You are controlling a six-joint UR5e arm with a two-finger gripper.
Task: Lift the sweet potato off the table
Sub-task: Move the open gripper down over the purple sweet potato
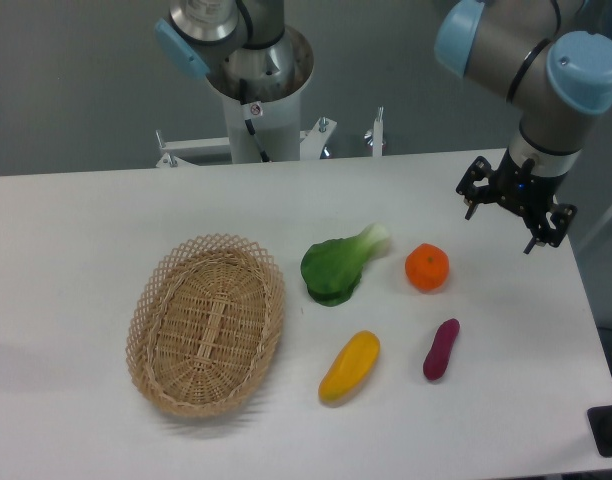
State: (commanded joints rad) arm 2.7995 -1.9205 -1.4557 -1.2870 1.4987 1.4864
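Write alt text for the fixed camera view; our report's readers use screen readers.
A purple sweet potato lies untouched on a white table, with the open gripper hovering above and behind it. Nearby are an orange, bok choy, yellow vegetable and wicker basket.

- A smooth, matt white surface is shown by the table.
- The basket is woven from tan wicker, rough and open at the rim.
- A smooth, slightly glossy purple skin is seen on the sweet potato.
- The black gripper appears matt.
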